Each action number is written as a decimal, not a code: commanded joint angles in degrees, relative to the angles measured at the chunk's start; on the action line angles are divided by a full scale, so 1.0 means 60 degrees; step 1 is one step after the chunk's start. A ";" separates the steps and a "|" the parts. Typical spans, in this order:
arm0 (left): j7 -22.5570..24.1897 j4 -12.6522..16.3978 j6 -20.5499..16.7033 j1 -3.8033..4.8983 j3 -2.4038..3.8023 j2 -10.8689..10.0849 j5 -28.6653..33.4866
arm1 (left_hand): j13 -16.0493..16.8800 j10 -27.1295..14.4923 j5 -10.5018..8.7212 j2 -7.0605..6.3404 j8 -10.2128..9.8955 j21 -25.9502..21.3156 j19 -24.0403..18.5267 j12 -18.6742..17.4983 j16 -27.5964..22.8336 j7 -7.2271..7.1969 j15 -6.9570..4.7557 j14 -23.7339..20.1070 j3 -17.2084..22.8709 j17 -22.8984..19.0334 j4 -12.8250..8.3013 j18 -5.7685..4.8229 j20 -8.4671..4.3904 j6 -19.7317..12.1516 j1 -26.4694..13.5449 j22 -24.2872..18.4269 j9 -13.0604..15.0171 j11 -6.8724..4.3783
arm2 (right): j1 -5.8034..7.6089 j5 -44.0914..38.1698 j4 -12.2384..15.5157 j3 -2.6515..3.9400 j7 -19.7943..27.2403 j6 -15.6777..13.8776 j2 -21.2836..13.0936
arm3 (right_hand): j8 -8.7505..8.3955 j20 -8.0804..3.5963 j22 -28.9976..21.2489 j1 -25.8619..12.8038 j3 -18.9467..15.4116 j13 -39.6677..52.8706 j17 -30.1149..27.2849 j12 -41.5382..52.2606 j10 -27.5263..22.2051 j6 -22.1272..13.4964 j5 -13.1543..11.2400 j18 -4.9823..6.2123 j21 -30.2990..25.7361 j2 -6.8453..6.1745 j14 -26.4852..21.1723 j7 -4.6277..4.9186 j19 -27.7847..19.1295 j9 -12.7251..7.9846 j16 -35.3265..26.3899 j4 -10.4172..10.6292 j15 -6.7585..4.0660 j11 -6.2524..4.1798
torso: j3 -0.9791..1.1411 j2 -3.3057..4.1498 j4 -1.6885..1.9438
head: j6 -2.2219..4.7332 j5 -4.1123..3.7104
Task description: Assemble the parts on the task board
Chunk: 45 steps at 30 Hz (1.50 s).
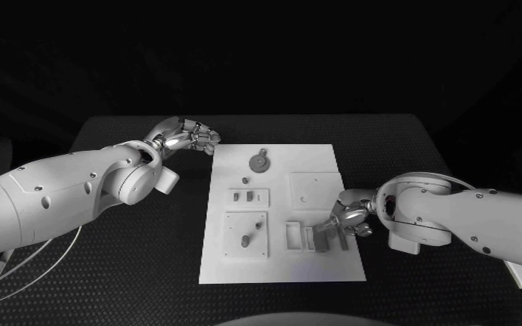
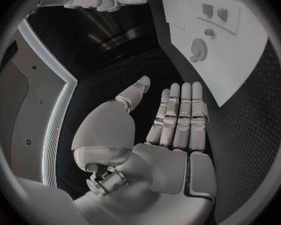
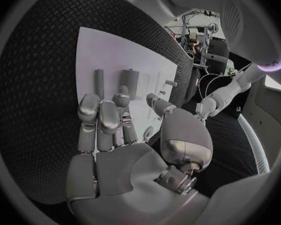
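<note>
- I see the board (image 1: 280, 213) lying flat in the middle of the black table (image 1: 120, 266), long side running away from me.
- My left hand (image 1: 187, 136) hangs over the table just off the board's far left corner, not touching it. In the left wrist view its fingers (image 2: 178, 116) are stretched out straight side by side, thumb apart, and it holds nothing.
- My right hand (image 1: 346, 216) is over the board's near right part, fingers (image 3: 102, 117) reaching toward two grey parts (image 1: 322, 239) lying flat there.
- In the right wrist view those two parts (image 3: 114, 80) lie just beyond the fingertips; I cannot tell whether any finger touches them. The fingers are partly curled and nothing sits in the palm.
- A round part (image 1: 260, 161) lies at the board's far end, nearer my left hand but apart from it.
- Smaller parts (image 1: 248, 198) sit in the board's left half, between the two hands.
</note>
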 commanded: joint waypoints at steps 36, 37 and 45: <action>0.0129 0.0026 0.0014 -0.0004 0.0001 -0.0007 0.0080 | -0.0045 0.0045 0.0005 -0.0008 -0.0037 -0.0039 0.0000 0.0057 -0.0005 0.0027 0.0042 0.0032 0.0005 -0.0022 0.0107 0.0200 0.0066 0.0035 -0.0151 -0.0015 -0.0014 0.0070 | -0.0743 -0.1193 -0.0476 -0.0169 -0.0675 -0.0159 0.0905 | -0.0216 -0.0214 0.0174 -0.0211 0.0396 0.0007 0.0115 0.0066 0.0042 0.0034 -0.0036 0.0658 0.0166 -0.0544 0.0107 0.0084 -0.0089 -0.0085 -0.0002 0.0230 0.0011 -0.0004 | 0.0010 0.0003 -0.0007 | -0.0126 0.0024; 0.0129 0.0028 0.0016 -0.0004 0.0001 -0.0012 0.0080 | -0.0045 0.0045 0.0005 -0.0008 -0.0037 -0.0039 0.0000 0.0057 -0.0005 0.0027 0.0042 0.0032 0.0005 -0.0022 0.0107 0.0200 0.0066 0.0035 -0.0151 -0.0015 -0.0014 0.0070 | -0.0746 -0.1197 -0.0475 -0.0169 -0.0674 -0.0153 0.0913 | -0.0220 -0.0216 0.0174 -0.0181 0.0384 0.0010 0.0125 0.0070 0.0042 0.0039 -0.0040 0.0658 0.0175 -0.0503 0.0112 0.0085 -0.0090 -0.0082 -0.0001 0.0173 0.0012 -0.0003 | 0.0011 0.0005 -0.0004 | -0.0132 0.0027; 0.0120 0.0030 0.0015 -0.0006 -0.0001 -0.0027 0.0080 | -0.0048 0.0045 0.0005 -0.0009 -0.0037 -0.0039 0.0000 0.0056 -0.0005 0.0026 0.0042 0.0032 0.0005 -0.0023 0.0107 0.0201 0.0065 0.0034 -0.0150 -0.0015 -0.0014 0.0070 | -0.0748 -0.1264 -0.0408 -0.0168 -0.0667 -0.0261 0.0859 | -0.0270 -0.0162 0.0176 -0.0041 -0.0024 0.0034 0.0231 0.0094 0.0032 0.0133 -0.0045 0.0658 0.0262 0.0652 0.0138 0.0086 -0.0196 -0.0061 -0.0011 -0.1260 0.0021 -0.0012 | 0.0001 -0.0002 -0.0004 | -0.0142 0.0025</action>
